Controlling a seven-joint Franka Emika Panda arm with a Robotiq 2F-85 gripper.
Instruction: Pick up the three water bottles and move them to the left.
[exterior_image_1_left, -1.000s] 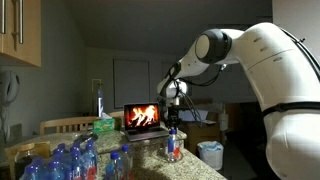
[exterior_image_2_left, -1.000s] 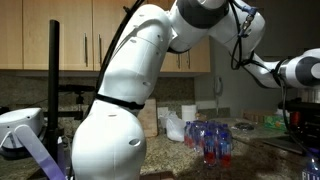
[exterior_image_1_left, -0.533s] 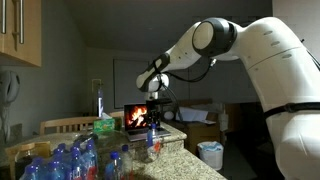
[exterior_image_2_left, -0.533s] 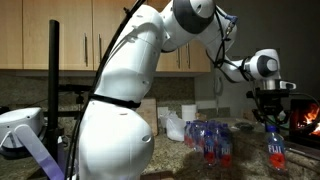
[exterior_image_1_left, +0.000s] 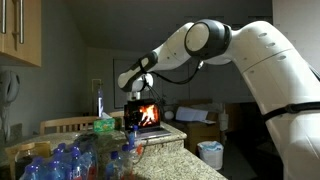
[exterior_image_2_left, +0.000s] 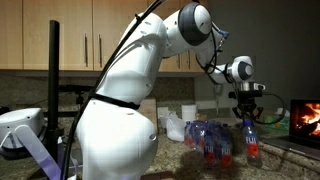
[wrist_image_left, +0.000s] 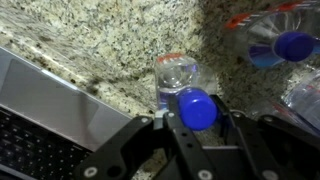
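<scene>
Carrying one water bottle (exterior_image_2_left: 250, 146) across the granite counter (wrist_image_left: 80, 30) toward the blue-labelled cluster (exterior_image_2_left: 208, 138), the gripper (exterior_image_2_left: 247, 118) is keeping it clamped, advancing this transfer.

Wooden cabinets (exterior_image_2_left: 90, 35) are hanging above a speckled granite counter (wrist_image_left: 90, 40) (dimly lit), while a laptop screen (exterior_image_1_left: 148, 115) is glowing orange.

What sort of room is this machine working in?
Probably a home kitchen. Light wooden wall cabinets line the wall, and there is a speckled granite countertop with a cluster of clear plastic water bottles standing on it.
</scene>
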